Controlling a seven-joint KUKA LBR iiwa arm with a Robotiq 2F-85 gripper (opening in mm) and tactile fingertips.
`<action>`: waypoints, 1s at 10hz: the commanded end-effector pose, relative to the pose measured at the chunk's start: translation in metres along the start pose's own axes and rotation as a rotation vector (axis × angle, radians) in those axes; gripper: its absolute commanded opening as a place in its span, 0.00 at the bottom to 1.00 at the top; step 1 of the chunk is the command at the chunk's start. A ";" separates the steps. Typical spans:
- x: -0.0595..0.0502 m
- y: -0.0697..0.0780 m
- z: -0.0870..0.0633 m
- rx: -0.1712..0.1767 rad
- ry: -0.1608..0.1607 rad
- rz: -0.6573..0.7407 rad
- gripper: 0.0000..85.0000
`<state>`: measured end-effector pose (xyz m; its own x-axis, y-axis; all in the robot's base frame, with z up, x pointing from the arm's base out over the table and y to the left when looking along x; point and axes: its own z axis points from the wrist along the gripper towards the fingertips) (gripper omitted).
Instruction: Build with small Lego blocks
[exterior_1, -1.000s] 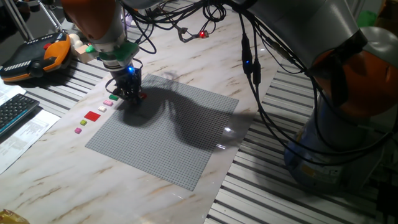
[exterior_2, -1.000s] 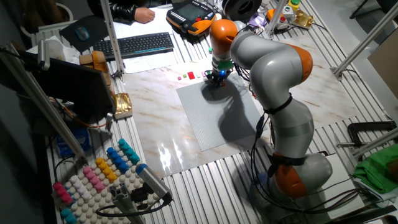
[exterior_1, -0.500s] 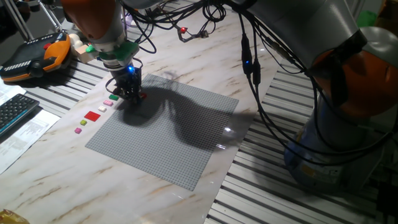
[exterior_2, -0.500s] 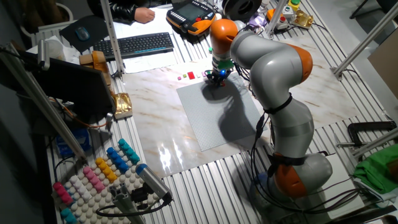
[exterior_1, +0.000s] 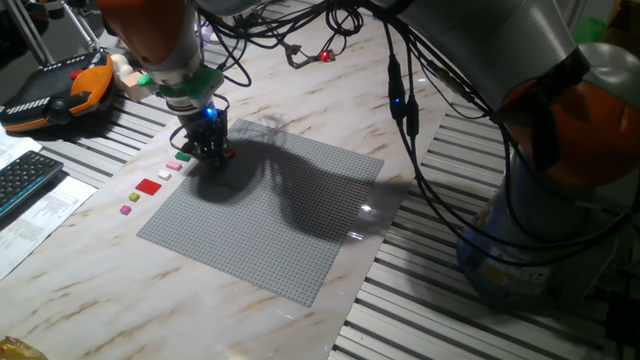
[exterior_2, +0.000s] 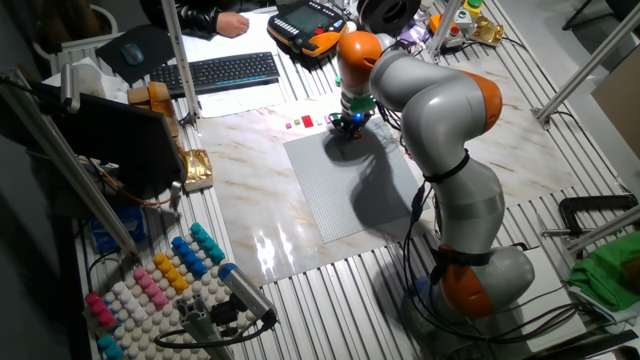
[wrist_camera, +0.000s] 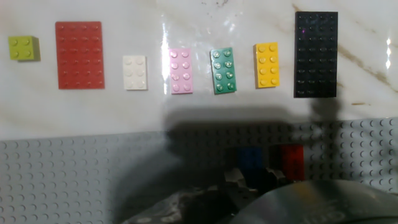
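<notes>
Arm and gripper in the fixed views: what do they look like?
The silver-grey arm has rounded links with orange joint bands. Black cables drape along it, one carrying a blue light. A green ring sits above the small black gripper, which shows a blue glow.

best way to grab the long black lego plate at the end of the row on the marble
Probably across its two long edges near mid-length, coming straight down. The long black flat Lego plate lies flat on the marble table with its narrow width a likely fit for the fingers. One long side has open marble; the small yellow Lego brick sits apart on the other, leaving finger room.
</notes>
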<state>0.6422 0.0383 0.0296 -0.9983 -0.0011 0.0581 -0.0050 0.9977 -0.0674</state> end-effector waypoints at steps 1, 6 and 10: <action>0.000 0.000 0.000 0.000 0.001 -0.002 0.26; -0.001 0.000 -0.001 0.000 0.003 -0.002 0.27; -0.002 -0.001 -0.003 0.001 0.007 -0.003 0.28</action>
<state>0.6442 0.0373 0.0323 -0.9978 -0.0035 0.0658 -0.0080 0.9976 -0.0686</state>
